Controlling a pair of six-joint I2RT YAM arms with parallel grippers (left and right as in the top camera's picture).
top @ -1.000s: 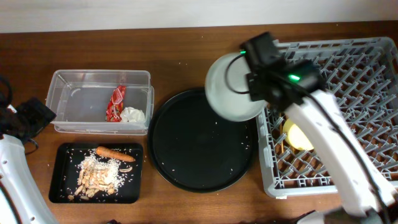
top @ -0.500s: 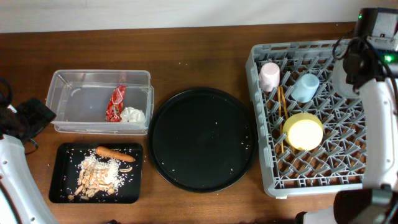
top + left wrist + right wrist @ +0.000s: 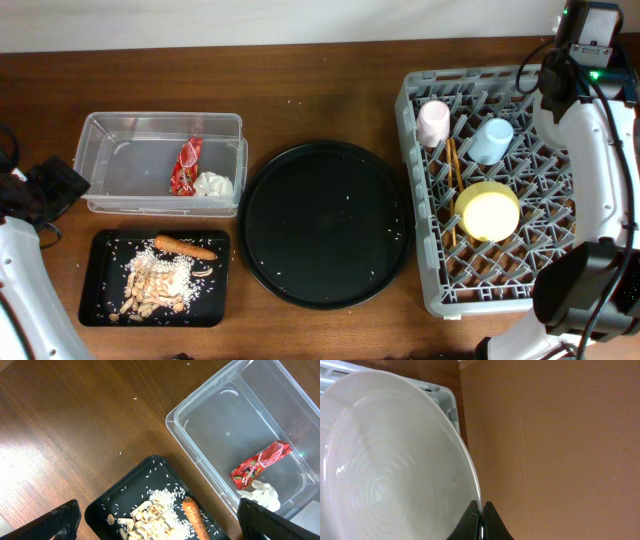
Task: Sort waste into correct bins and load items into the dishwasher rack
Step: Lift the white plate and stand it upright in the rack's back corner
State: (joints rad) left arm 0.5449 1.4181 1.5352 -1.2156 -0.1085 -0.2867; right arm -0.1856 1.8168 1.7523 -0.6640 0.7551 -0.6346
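My right gripper (image 3: 481, 510) is shut on the rim of the pale grey plate (image 3: 385, 460), held on edge over the far right corner of the dishwasher rack (image 3: 500, 290). The rack holds the pink cup (image 3: 433, 122), blue cup (image 3: 491, 140), yellow bowl (image 3: 487, 211) and chopsticks (image 3: 453, 175). The clear tub (image 3: 110, 140) holds the red wrapper (image 3: 186, 165) and white tissue (image 3: 213, 184). The shallow black tray (image 3: 100, 300) holds the carrot stick (image 3: 183, 246) and beige scraps (image 3: 160, 285). My left gripper (image 3: 162, 517) is open and empty above this tray's left end.
The large round black tray (image 3: 325, 225), with a few rice grains on it, lies between the tub and the rack. A beige wall fills the right of the right wrist view. Bare wooden table runs along the back edge and the front left.
My right arm has carried the plate from above the round black tray to the rack's far right corner, uncovering the cups and bowl. The left arm has not moved.
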